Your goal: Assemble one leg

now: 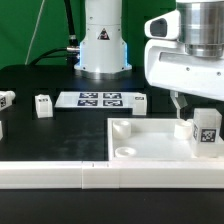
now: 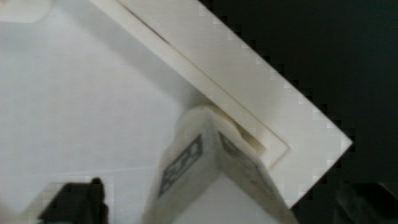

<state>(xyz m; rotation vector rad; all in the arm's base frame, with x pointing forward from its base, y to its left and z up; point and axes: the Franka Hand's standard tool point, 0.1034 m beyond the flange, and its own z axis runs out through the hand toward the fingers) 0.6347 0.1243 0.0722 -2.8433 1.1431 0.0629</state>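
White and stubby, the small block-shaped plastic leg with its black-and-white marker tag stands upright in the near corner of the big white square tray (toward the exterior view's right), directly beneath the robot's two-finger gripper, whose fingers are spread and hold nothing.

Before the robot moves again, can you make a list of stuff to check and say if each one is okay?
1. Gripper open: ok, jaws look spread.
2. Gripper let go of the leg: ok, its top is between the open fingers.
3. Leg standing upright in the tray corner: ok.
4. Leg fully seated in its socket: cannot tell.
5. Spare legs on the table: ok, off to the exterior view's left.
6. Marker board clear of the arm: ok.
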